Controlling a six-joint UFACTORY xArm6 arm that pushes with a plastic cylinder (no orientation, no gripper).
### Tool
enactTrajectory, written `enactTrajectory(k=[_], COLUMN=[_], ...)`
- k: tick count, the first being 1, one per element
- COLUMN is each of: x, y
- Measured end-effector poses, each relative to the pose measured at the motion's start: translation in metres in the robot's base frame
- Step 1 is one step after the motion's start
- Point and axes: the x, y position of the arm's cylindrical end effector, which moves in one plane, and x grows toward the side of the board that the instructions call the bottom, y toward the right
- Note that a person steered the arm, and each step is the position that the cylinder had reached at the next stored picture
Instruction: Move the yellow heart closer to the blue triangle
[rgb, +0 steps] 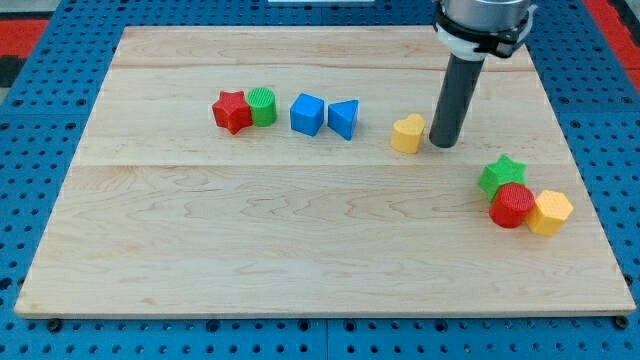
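Note:
The yellow heart (407, 133) lies on the wooden board right of centre. The blue triangle (343, 118) lies a short way to its left, with a gap of bare wood between them. My tip (444, 144) stands just to the right of the yellow heart, very close to it or touching it; I cannot tell which. The dark rod rises from there to the view's top.
A blue cube (307, 114) sits just left of the triangle. A red star (232, 111) and a green cylinder (262, 105) touch further left. At the right, a green star (502, 174), a red cylinder (512, 205) and a yellow hexagon (550, 212) cluster near the board's edge (590, 200).

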Motion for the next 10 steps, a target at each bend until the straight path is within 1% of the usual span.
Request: enactTrajectory(k=[1,3,10], x=[0.004,-0.001,-0.019], y=[-0.007,-0.024,-0.027])
